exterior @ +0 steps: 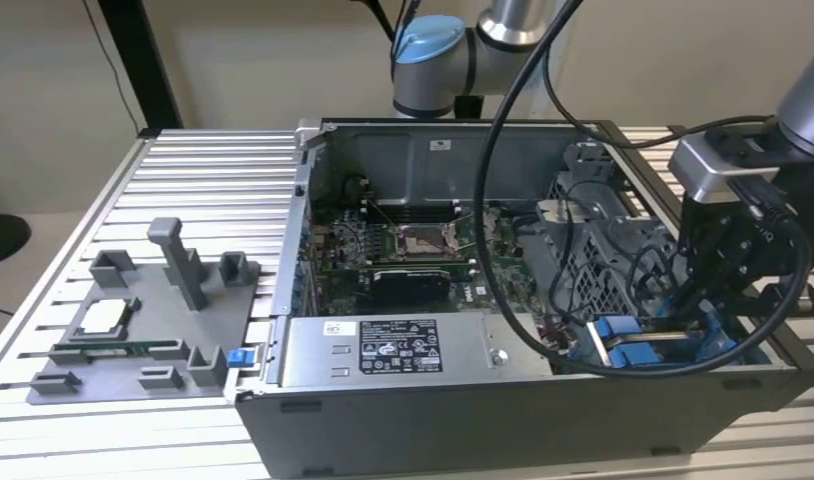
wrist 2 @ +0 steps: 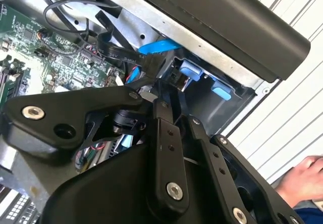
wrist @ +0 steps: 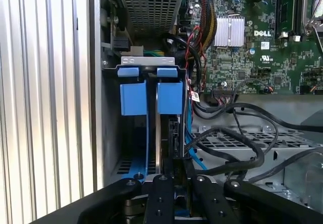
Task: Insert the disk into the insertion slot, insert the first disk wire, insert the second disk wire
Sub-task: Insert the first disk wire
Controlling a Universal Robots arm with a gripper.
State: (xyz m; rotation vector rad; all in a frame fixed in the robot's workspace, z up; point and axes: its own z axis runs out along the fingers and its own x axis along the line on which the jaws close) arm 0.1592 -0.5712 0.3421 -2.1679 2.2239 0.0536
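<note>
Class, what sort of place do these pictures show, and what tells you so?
Probably a robotics lab bench: a robot arm reaches into an open computer case on a slatted aluminium table.

Slatted metal table (exterior: 207, 165) carries open computer case (exterior: 514, 425), grey fixture tray (exterior: 120, 377).

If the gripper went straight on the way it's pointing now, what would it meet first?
Probably the blue frame standing directly ahead of the gripper in the first wrist view. Depth is unclear, so I can't tell how near it is.
</note>
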